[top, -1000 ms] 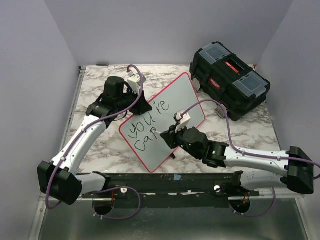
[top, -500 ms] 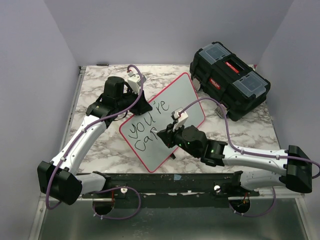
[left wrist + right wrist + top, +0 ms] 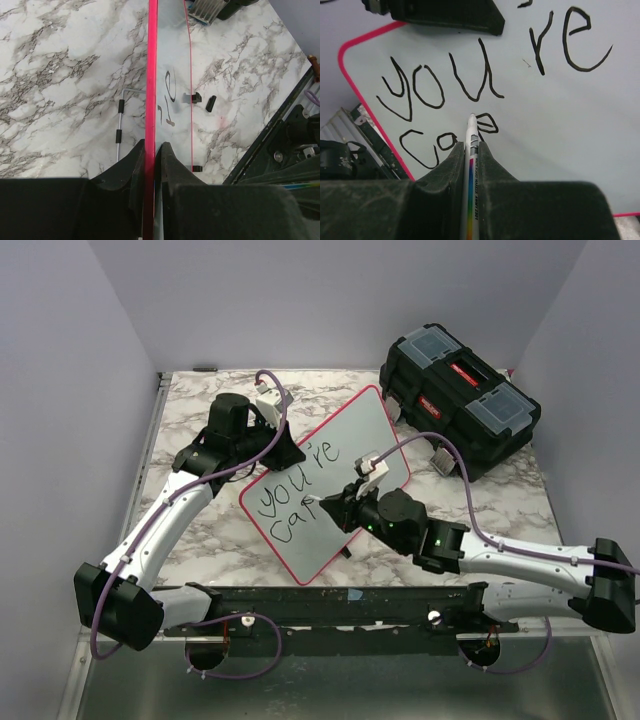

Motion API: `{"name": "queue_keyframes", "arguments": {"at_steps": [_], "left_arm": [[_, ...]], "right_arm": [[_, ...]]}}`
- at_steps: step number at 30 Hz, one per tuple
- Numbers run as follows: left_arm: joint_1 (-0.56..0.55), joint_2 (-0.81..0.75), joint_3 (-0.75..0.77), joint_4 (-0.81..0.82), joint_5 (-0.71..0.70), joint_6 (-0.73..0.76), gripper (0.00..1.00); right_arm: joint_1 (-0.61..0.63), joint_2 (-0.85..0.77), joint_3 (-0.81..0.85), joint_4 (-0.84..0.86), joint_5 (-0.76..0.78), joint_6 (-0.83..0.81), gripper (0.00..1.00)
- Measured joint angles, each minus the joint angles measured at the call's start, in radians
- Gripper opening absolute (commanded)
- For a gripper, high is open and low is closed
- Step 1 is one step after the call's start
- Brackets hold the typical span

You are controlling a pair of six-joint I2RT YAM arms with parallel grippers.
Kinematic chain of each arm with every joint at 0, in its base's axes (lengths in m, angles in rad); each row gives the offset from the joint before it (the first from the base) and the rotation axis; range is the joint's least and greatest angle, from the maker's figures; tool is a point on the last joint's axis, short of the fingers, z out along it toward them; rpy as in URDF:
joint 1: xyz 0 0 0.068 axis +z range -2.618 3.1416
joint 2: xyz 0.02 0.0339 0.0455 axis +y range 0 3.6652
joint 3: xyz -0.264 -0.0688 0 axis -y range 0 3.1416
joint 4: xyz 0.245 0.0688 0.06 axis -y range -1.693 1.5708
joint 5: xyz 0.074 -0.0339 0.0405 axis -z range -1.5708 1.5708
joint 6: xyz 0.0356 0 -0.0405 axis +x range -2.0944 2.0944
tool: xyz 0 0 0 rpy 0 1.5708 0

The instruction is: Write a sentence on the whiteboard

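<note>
Marble table point(image 3: 200, 530) bears the whiteboard point(image 3: 368, 435), its pink rim pinched by the nearly closed left gripper point(image 3: 150, 148). The right gripper point(image 3: 470, 150) clamps tight on a marker point(image 3: 471, 170), tip touching the sentence point(image 3: 296, 490) at "cap", under "you're"

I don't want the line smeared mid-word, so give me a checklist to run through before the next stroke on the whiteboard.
1. Left gripper shut on the whiteboard rim, board propped tilted: ok.
2. Right gripper shut on the marker: ok.
3. Marker tip at the board by the unfinished third letter: ok.
4. Sentence complete: not ok; only "you're" and a started second line.
5. Bare board to the right for more letters: ok.
6. Board's far corner apart from the toolbox: cannot tell.
</note>
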Motion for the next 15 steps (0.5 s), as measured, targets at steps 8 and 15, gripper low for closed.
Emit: {"name": "queue_keyframes", "arguments": {"at_steps": [8, 15], "left_arm": [[-0.001, -0.002, 0.0, 0.0, 0.0, 0.0, 0.0], [-0.001, -0.002, 0.0, 0.0, 0.0, 0.0, 0.0]], "right_arm": [[0.0, -0.108, -0.02, -0.007, 0.028, 0.005, 0.01], [0.0, -0.124, -0.069, -0.023, 0.089, -0.002, 0.01]]}}
